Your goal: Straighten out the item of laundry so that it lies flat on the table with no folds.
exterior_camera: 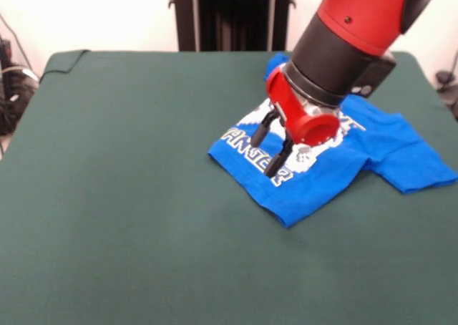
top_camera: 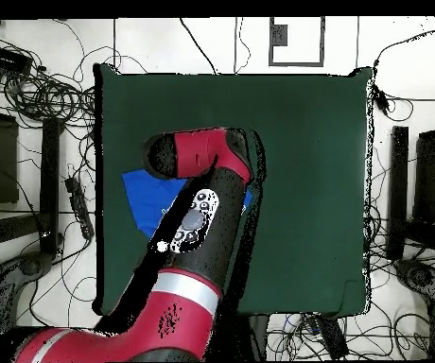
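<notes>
Blue cotton, that's the shirt, and it lies directly under the claw, spreading away from it towards the sleeve that trails off to one side. Its long run goes slantwise across the desk, with the printed lettering right beneath the fingertips. The two dark fingers stand a little apart, tips well above the cloth; nothing looks pinched between them yet. One arm only, reaching steeply down with its red wrist tilted over the print. From overhead the arm hides most of the shirt, with only a blue corner showing beside it.
</notes>
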